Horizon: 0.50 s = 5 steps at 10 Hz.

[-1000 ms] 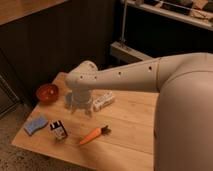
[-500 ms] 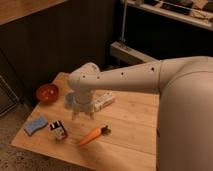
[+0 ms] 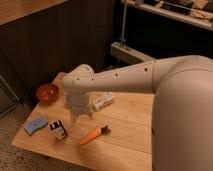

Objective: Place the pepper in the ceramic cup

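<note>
Gripper: hanging nose-down over the left half of the table, well above the boards; about as high as half a second ago, and only slightly shifted sideways.
Tool state: part open; not holding the pepper, since that lies apart from it.
Pepper: flat on the wood at about 5 o'clock from the gripper, near but not touching; orange tip toward 8 o'clock, green stem toward 2 o'clock; same spot as in both earlier views.
Ceramic cup: not visible; possibly hidden behind the gripper or the arm.
Red bowl: at 10 o'clock from the gripper, by the far left table edge; unmoved.
Blue sponge: at 8 o'clock, near the left corner; unmoved.
Small dark-and-white pack: at 7 o'clock, just beside the gripper.
White box: at 2 o'clock, close to the arm.
Meaning for the task: only a slight sideways shift and a turn of the wrist, no contact with the pepper; probably still in the approach, with grasp, lift and drop into the cup all left to do.
Next need: likely a shift toward 5 o'clock to get over the pepper's middle.
</note>
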{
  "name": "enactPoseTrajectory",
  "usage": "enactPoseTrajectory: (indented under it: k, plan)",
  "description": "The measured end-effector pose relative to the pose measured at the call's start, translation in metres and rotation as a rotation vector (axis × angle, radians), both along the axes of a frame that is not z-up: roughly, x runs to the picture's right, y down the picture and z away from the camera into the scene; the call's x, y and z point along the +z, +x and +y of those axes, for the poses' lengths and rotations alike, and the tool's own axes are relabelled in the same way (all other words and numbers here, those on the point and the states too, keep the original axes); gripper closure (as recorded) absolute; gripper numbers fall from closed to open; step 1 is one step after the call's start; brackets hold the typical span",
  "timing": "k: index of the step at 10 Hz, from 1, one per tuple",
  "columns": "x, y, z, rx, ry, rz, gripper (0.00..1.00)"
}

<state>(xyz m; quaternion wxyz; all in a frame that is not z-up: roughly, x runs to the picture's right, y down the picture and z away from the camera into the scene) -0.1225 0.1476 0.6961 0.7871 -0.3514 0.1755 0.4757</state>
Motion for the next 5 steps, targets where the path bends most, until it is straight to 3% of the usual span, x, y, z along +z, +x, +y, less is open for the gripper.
enactPoseTrajectory:
  k: [3,5]
  plan:
    - [-0.0052,0.0022,0.0040,-0.236,-0.021,-0.124,0.35]
    - [-0.0068,0.0035,0.0049,-0.314,-0.031,-0.165,0.35]
